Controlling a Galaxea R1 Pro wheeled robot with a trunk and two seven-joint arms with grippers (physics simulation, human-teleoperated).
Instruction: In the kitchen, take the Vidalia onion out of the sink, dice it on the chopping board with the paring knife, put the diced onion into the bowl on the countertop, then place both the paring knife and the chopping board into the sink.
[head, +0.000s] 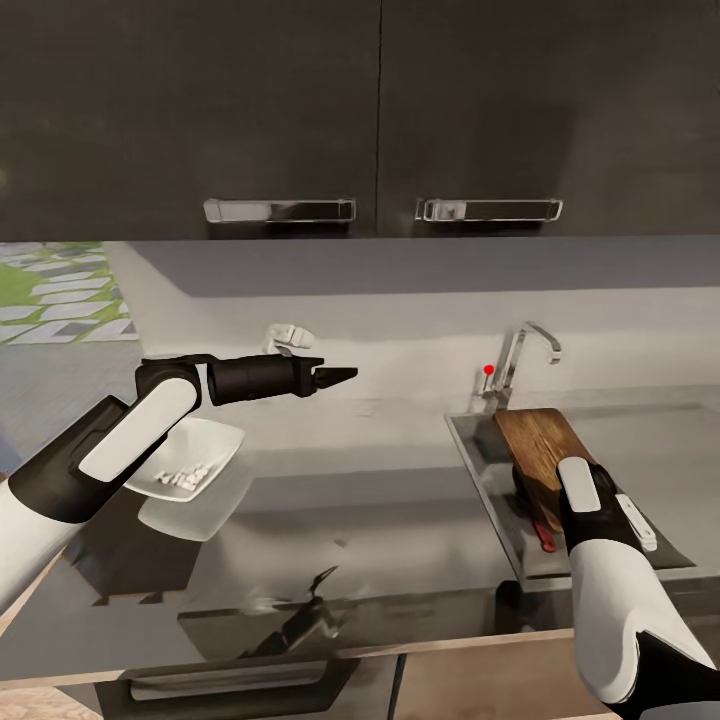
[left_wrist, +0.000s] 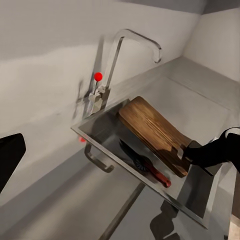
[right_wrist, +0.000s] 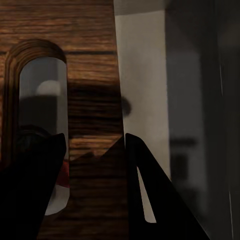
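Observation:
The dark wooden chopping board (head: 535, 432) (left_wrist: 150, 127) leans tilted in the steel sink (head: 478, 440), its far end near the tap (head: 525, 350). My right gripper (head: 530, 488) (left_wrist: 194, 152) is at the board's slot-handle end. In the right wrist view its fingers (right_wrist: 150, 200) straddle the wood strip (right_wrist: 92, 75) beside the slot. The paring knife's reddish handle (head: 545, 537) (left_wrist: 156, 176) lies in the basin under the board. The white bowl (head: 218, 440) holds diced onion (head: 185, 478) on the countertop (head: 350, 500). My left gripper (head: 345, 376) hangs above the counter, holding nothing.
The steel drainboard (head: 650, 440) runs to the right of the basin. Dark wall cabinets with chrome handles (head: 280, 210) hang overhead. A small white fitting (head: 290, 335) sits on the back wall. The glossy counter mirrors the bowl and my left arm.

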